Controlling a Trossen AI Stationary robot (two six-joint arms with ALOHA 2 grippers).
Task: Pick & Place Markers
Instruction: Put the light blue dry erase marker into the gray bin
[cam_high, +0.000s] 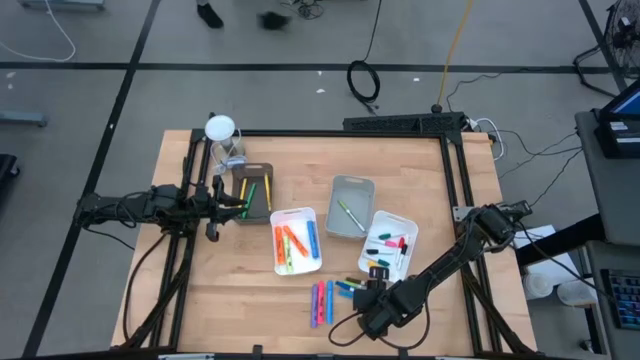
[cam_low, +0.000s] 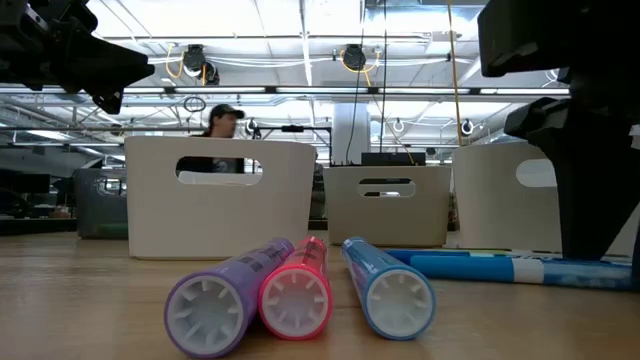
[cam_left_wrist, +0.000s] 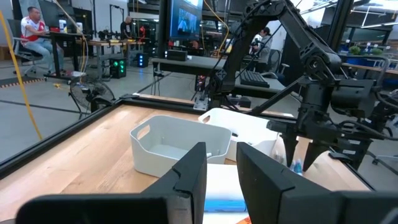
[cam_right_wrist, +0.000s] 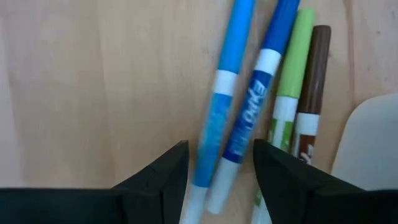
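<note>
Two blue markers lie side by side on the wooden table, with a green marker and a brown marker beside them. My right gripper points steeply down over them, open, one finger on either side of the blue pair's near ends. In the high view it stands at the table's near right. Purple, pink and blue markers lie loose near the front edge. My left gripper waits level at the table's left, its fingers a little apart with nothing between them.
A white tray holds orange, green and blue markers. A grey tray holds one green marker, and a second white tray holds several. A brown tray stands by my left gripper. People sit in the room beyond the table.
</note>
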